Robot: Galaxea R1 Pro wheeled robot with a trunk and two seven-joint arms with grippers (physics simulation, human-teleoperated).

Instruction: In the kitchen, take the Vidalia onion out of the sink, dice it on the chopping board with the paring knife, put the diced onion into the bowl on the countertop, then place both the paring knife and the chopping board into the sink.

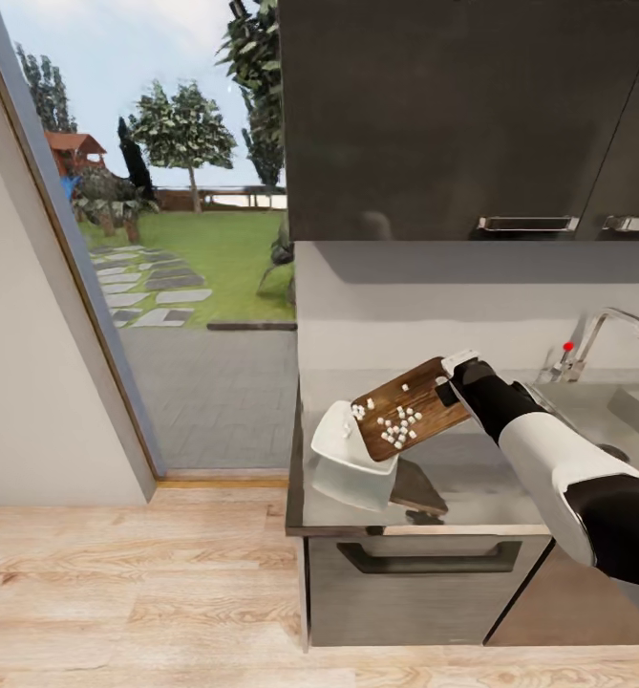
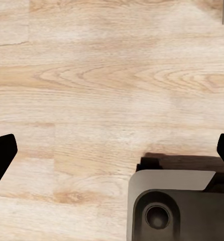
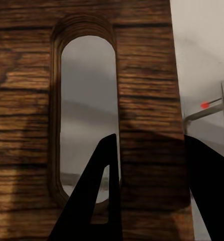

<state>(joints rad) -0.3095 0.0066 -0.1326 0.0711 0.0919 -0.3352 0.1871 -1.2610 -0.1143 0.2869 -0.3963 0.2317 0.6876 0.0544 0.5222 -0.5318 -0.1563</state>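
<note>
My right gripper (image 1: 450, 384) is shut on one end of the brown chopping board (image 1: 410, 406), which hangs tilted above the countertop (image 1: 472, 492). The board's lower end is over the white bowl (image 1: 336, 441). Several white diced onion pieces (image 1: 398, 420) lie on the board's sloping face. Up close in the right wrist view, the board (image 3: 147, 75) with its oval handle slot sits clamped in the right gripper (image 3: 152, 173), between dark fingers (image 3: 99, 201). My left gripper (image 2: 112, 150) is open over the wooden floor. I cannot make out the paring knife.
The steel sink (image 1: 634, 406) with chrome faucet (image 1: 607, 330) and red knob (image 1: 568, 346) lies to the right of the board. Dark wall cabinets (image 1: 472, 115) hang overhead. A glass door (image 1: 166, 239) to the garden is at the left. Part of the robot's base (image 2: 177, 208) stands on the floor.
</note>
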